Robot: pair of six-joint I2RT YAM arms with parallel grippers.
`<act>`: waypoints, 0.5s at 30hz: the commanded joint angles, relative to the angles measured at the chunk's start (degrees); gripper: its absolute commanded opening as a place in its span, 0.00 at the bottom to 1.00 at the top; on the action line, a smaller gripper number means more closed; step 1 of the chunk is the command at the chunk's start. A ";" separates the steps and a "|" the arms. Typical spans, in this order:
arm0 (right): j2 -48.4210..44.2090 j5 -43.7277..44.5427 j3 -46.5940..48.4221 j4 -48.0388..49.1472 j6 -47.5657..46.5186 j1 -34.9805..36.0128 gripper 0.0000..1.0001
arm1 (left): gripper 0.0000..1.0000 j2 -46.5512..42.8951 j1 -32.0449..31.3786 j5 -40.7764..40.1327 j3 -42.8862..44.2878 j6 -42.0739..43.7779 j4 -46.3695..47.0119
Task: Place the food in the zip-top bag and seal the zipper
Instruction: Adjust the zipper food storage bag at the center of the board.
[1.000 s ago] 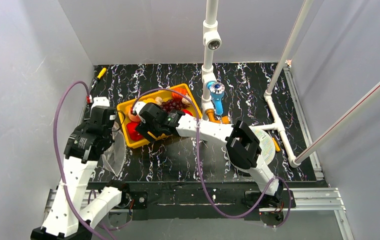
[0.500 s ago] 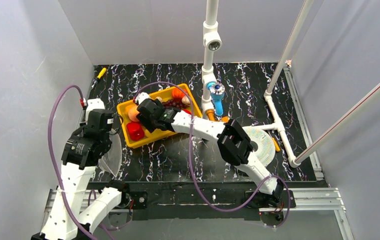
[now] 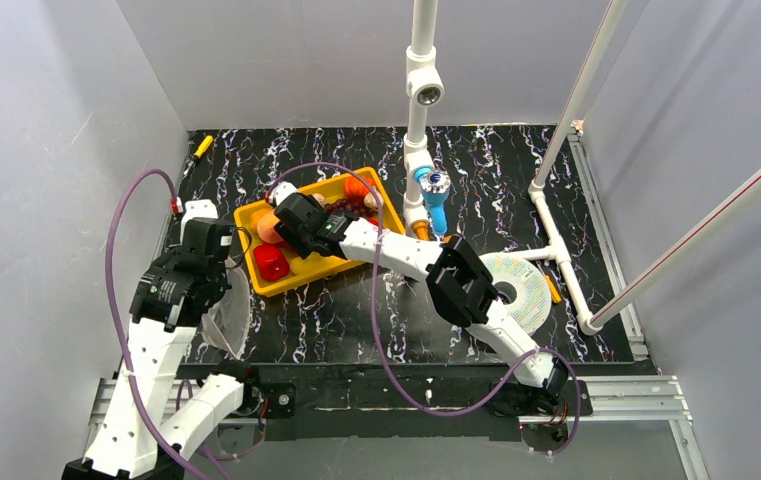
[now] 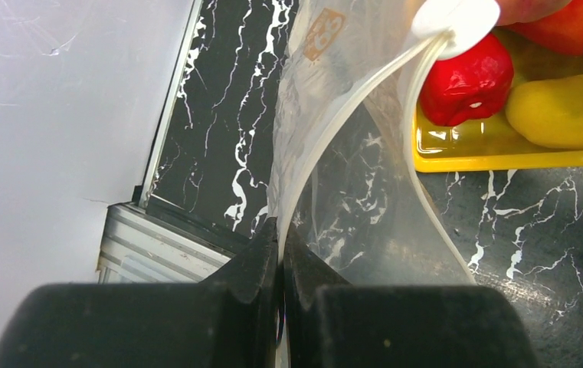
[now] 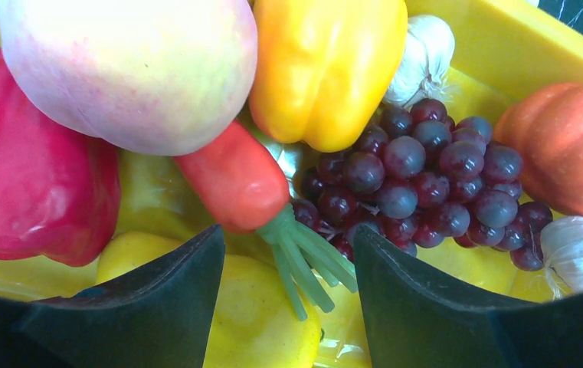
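Left gripper [image 4: 280, 234] clamps the zip-top bag [image 4: 334, 115]; right gripper [image 5: 286, 241] gapes above carrot [image 5: 234, 180] (apparently hidden overhead).

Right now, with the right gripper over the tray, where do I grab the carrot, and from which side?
Take the carrot by its thick orange end, just above the green stalks, coming straight down with the open right gripper across its width. That end lies exposed; the other is tucked under the peach, and the stalks look too thin.

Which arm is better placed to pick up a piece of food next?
Right. The right gripper is open over the carrot in the yellow tray; the left gripper is shut on the zip-top bag.
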 commanded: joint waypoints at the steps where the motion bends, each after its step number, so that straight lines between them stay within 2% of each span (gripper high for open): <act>1: 2.82 -1.12 2.41 1.70 -1.67 -0.35 0.69 | 0.00 -1.00 0.29 1.24 -0.21 -0.59 0.12; 9: 6.10 -5.24 4.35 0.29 -3.20 -0.48 0.79 | 0.00 -2.50 0.31 2.36 -0.70 -0.48 1.21; 15: 8.36 -5.48 7.12 -0.27 -3.48 -0.32 0.80 | 0.00 -2.56 0.34 3.35 -0.80 -0.64 1.86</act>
